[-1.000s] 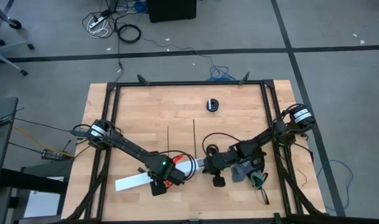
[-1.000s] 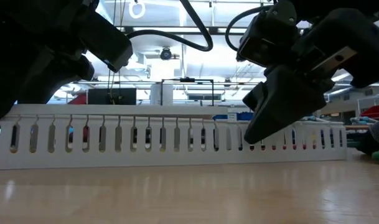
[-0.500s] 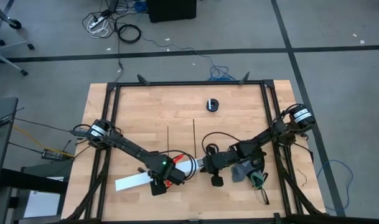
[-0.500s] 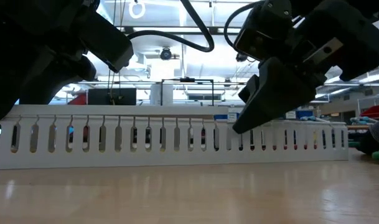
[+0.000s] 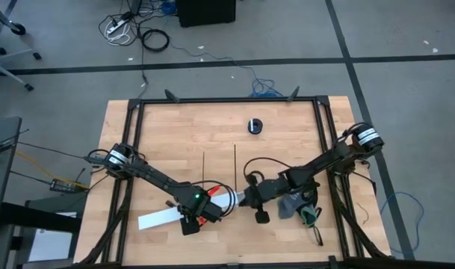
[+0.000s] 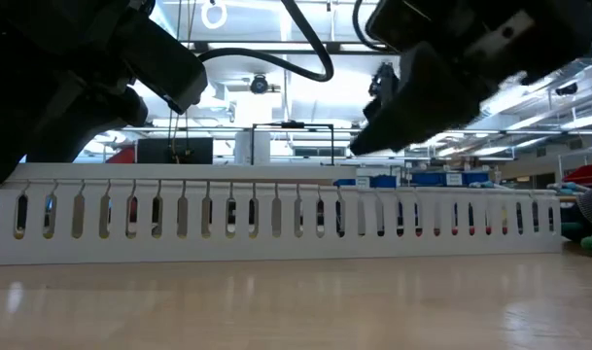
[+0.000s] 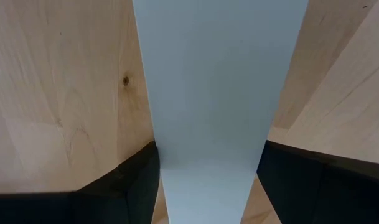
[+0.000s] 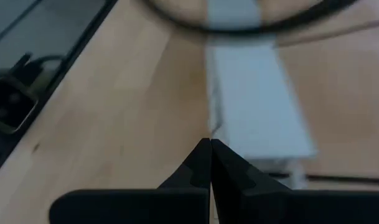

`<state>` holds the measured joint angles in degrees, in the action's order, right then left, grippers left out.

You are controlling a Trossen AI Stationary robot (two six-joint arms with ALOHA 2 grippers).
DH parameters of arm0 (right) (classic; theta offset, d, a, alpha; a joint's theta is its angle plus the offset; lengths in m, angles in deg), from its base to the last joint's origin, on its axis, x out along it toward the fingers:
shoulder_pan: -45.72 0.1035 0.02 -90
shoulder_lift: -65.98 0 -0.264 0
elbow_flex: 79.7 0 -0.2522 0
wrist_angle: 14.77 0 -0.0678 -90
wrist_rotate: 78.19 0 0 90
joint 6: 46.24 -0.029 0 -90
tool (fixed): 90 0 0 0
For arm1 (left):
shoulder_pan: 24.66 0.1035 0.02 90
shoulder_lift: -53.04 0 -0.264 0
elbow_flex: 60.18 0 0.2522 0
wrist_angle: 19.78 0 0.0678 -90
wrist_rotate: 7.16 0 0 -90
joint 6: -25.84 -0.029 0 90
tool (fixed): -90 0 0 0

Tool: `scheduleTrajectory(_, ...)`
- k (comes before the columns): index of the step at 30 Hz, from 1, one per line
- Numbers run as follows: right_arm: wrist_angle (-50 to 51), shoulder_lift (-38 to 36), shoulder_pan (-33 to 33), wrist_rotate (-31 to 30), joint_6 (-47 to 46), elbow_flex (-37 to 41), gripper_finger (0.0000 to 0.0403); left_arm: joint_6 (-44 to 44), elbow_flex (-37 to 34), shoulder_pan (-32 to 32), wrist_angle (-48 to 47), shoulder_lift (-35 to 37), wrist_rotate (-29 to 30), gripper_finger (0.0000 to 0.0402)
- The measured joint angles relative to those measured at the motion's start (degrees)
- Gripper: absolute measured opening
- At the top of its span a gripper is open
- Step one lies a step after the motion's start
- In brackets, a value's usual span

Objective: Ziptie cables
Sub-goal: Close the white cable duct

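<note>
Zipties: thin straight black strips, count two, lying parallel and apart on the table, running 12-to-6; one white slotted channel along the near edge; cables not discernible. Left gripper straddles the channel, one finger either side, zipties at its 1 o'clock, apart. Right gripper pressed together, holding nothing, at the channel's right end; zipties at its 11 o'clock, near.

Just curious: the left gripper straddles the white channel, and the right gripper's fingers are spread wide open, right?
Not quite. The right gripper is shut, fingers pressed together, as the right wrist view shows. The left gripper does straddle the white channel.
</note>
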<state>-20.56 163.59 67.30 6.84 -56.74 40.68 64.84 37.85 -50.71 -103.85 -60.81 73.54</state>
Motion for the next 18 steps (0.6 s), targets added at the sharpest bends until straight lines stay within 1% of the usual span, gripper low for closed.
scheduleTrajectory(2, -0.1, -0.9, -0.5, -1.4, 0.4, 0.0, 0.0, 0.1, 0.0, 0.0, 0.0, 0.0, 0.0, 0.0226)
scheduleTrajectory(6, 0.3, -1.2, -1.4, -0.7, 0.0, 0.0, 0.0, 0.1, 0.0, 0.0, -0.1, 0.0, 0.2, 0.0225)
scheduleTrajectory(7, 0.5, -1.1, -1.6, 1.3, -0.3, 0.0, 0.0, 0.0, 0.0, 0.0, -0.1, 0.0, 0.2, 0.0225)
scheduleTrajectory(10, 1.0, -0.2, -1.4, 10.8, -0.4, 0.0, 0.0, -0.7, 0.0, 0.0, -0.1, 0.0, 0.2, 0.0225)
scheduleTrajectory(12, 1.8, -0.2, -0.9, 15.0, -0.4, 0.0, 0.0, -1.0, 0.0, 0.0, -0.1, 0.0, 0.3, 0.0225)
scheduleTrajectory(16, 5.8, -0.2, 0.1, 17.7, -2.0, 0.0, 0.0, -1.3, 0.0, 0.0, -0.1, 0.0, 0.4, 0.0225)
scheduleTrajectory(18, 7.1, 0.0, 0.1, 15.7, -3.1, 0.0, 0.0, -1.3, 0.0, 0.0, -0.1, 0.0, 0.4, 0.0225)
